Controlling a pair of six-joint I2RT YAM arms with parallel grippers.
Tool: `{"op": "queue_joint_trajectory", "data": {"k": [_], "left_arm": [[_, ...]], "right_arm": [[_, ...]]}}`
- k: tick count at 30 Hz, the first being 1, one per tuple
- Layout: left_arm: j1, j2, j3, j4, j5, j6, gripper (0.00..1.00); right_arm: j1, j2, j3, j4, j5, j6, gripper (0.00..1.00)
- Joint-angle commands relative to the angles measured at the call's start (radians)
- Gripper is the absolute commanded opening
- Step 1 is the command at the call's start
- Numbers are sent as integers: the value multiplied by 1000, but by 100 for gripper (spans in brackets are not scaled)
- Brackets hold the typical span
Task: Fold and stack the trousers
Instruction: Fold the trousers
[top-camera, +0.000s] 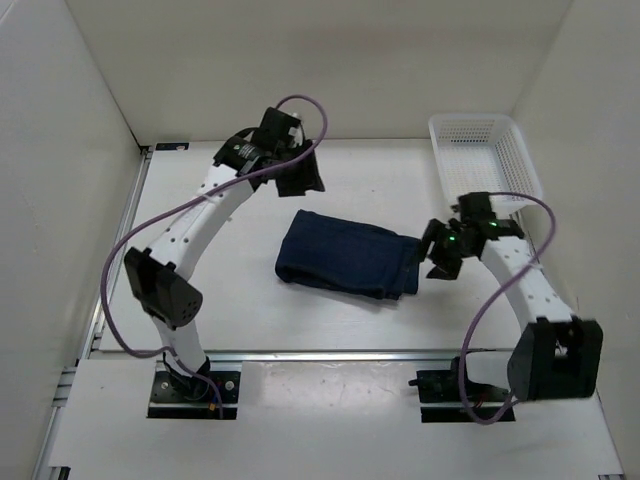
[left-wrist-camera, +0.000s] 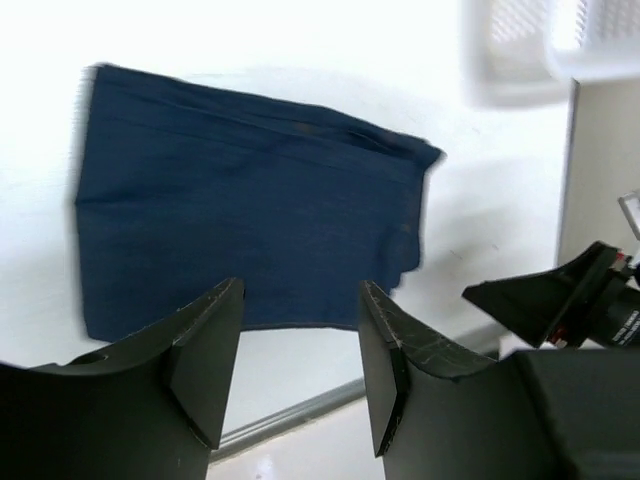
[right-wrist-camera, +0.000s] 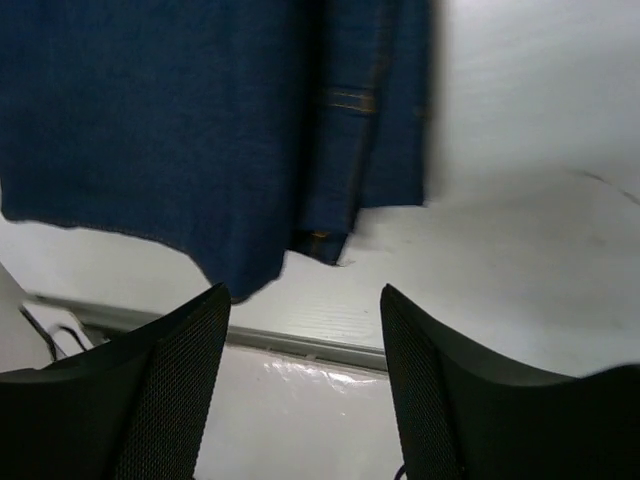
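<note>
— Your left gripper (left-wrist-camera: 300, 292) hangs over the far side of the table (top-camera: 320, 325), jaws parted with nothing between them, looking down on the trousers (left-wrist-camera: 250, 200).
— And your right gripper (right-wrist-camera: 302, 295)?
— Parted too, and holding nothing. It sits low, just beside the right end of the trousers, where the layered edges and orange stitching show.
— Where do the trousers lie for you?
— In the middle of the table, between your two grippers. They form a compact dark-blue rectangle, several layers thick and lying flat. Neither gripper touches them.
— Why do the arms stand like that?
— As a judgement, the right gripper is moving in to work on the right end of the trousers, and the bundle lies fully in your view. The folding looks done or nearly done. The right end is slightly uneven, with one layer poking past the others, so you may want to tidy it.
— What else is near you?
— A white mesh basket (top-camera: 485, 150) stands in the far right corner, well apart from the trousers.
</note>
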Motion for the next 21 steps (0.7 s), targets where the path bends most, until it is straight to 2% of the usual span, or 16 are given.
{"op": "queue_joint_trajectory", "data": {"k": [1,4,8,11,12,14,15,16,18,21], "left_arm": [[31,-62,-135,-45,-92,41,60],[90,-126,-255,-36,-101,50,60],[131,-191,-320,-25,-101,61,60],[142,-203,-343,-25,-101,71,60],[151,-214,-343,-25,-112,71,60],[160,-214,-343,-25,-121,96,60],[160,-214,-343,-35,-132,96,57],[174,-214,-343,-46,-132,96,55],[183,-214,-343,-46,-146,122,51],[193,-223,-343,-46,-137,143,46]], "right_arm": [[185,150,116,78,67,2,67],[238,291,155,106,110,42,69],[282,417,204,141,162,67,70],[334,494,239,141,190,76,61],[345,508,262,141,199,87,49],[374,508,279,131,234,99,31],[374,477,290,131,247,111,14],[389,457,317,117,260,111,8],[406,398,363,86,305,111,0],[420,339,465,11,385,79,0]]}}
